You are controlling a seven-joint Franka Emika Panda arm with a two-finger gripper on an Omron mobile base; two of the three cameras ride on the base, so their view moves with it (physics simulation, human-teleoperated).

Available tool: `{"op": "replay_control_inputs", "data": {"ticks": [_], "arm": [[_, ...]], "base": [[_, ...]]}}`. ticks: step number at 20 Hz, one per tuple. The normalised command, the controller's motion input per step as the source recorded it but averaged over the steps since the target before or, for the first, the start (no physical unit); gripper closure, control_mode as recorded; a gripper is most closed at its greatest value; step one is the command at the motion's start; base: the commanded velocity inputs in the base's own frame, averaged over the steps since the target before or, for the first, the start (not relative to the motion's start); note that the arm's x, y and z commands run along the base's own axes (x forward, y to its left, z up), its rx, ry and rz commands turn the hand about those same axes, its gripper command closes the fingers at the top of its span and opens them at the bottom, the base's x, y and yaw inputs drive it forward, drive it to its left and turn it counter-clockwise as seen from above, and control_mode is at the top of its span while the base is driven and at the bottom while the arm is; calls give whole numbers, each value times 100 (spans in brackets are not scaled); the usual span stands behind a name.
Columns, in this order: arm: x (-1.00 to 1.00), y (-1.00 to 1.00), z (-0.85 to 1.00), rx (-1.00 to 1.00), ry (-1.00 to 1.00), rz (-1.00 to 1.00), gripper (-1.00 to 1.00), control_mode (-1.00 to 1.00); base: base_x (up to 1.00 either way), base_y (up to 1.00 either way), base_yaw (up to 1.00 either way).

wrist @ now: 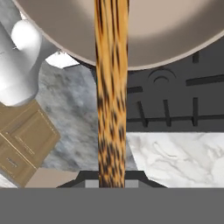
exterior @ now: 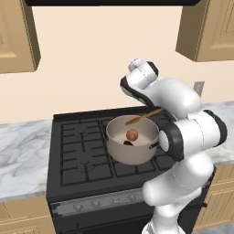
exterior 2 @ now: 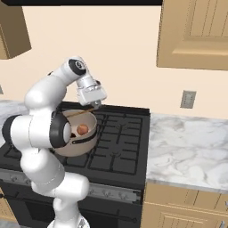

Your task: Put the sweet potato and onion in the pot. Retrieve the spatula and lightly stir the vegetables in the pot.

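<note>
The beige-grey pot (exterior: 119, 154) stands on the black stove, near its middle. Inside it lies the reddish round onion (exterior: 132, 135), with the dark brown sweet potato (exterior: 128, 143) just in front of it. The wooden spatula (exterior: 144, 117) slants from over the pot's far rim up to the right, its lower end over the pot's inside. My gripper (exterior 2: 95, 104) hangs above the pot's far right edge, shut on the spatula's upper handle. In the hand view the spatula (wrist: 111, 87) runs straight up from my gripper (wrist: 111, 179) to the pot (wrist: 175, 43). The onion (exterior 2: 82, 129) sits in the pot (exterior 2: 87, 140).
The stove (exterior: 82, 151) has bare grates to the left of and behind the pot. Marble counters flank it, one on the left (exterior: 23, 155) and one on the right (exterior 2: 187, 147). Wooden wall cabinets (exterior 2: 196, 31) hang above. A wall outlet (exterior 2: 189, 99) sits over the right counter.
</note>
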Motion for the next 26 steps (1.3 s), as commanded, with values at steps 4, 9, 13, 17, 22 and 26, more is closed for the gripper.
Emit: {"op": "replay_control_inputs", "data": {"ticks": [4,9,13,17,22,26], "arm": [[2,0,-26,0,0,3,100,-100],[0,0,-42,-2,-1,2,100,-100],[1,0,-39,-8,2,0,100,-100],[11,0,-19,-11,6,0,100,-100],[18,0,-4,-10,12,0,100,-100],[14,0,-24,-10,17,0,100,-100]], "base": [[0,0,0],[0,0,0],[0,0,0],[0,0,0],[0,0,0],[0,0,0]]}}
